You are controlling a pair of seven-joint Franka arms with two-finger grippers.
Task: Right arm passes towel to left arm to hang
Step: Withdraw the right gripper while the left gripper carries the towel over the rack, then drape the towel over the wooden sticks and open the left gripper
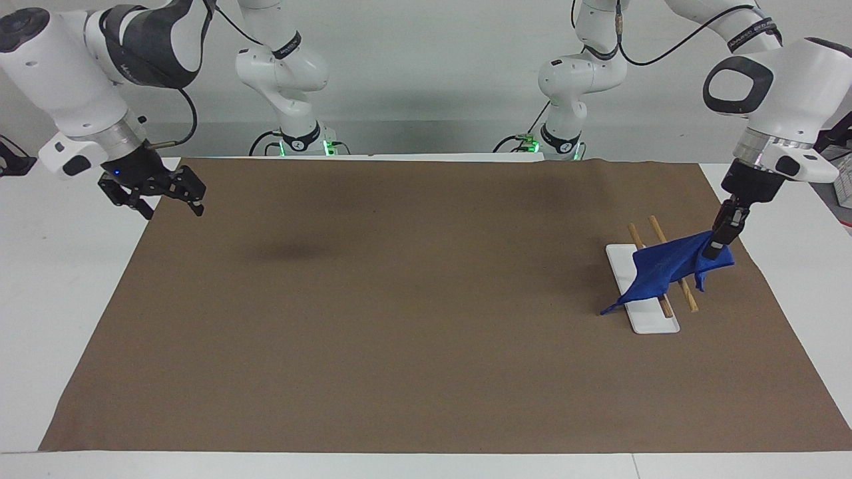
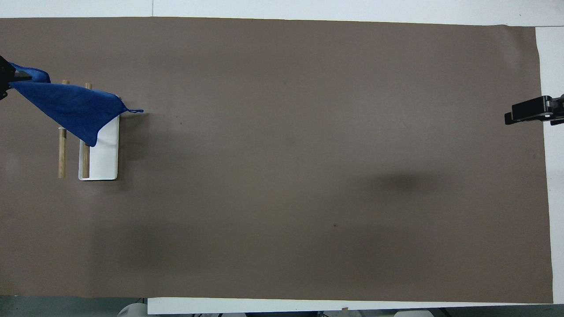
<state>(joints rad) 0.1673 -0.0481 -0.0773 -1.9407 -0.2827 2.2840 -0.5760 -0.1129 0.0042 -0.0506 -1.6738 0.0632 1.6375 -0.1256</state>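
Observation:
The blue towel (image 1: 665,267) lies spread across the two wooden rods (image 1: 685,293) of the rack and hangs over its white base (image 1: 649,322). Its loop corner (image 1: 606,311) dangles beside the base. My left gripper (image 1: 712,251) is shut on the towel's upper corner, over the mat beside the rack toward the left arm's end. In the overhead view the towel (image 2: 70,108) stretches from the left gripper (image 2: 3,81) at the view's edge across the rods. My right gripper (image 1: 173,211), with its blue light, is open and empty over the mat's edge at the right arm's end, and shows in the overhead view (image 2: 528,112).
A brown mat (image 1: 399,319) covers most of the white table (image 1: 60,279). The rack's base (image 2: 105,158) and rods (image 2: 62,154) stand on the mat near the left arm's end.

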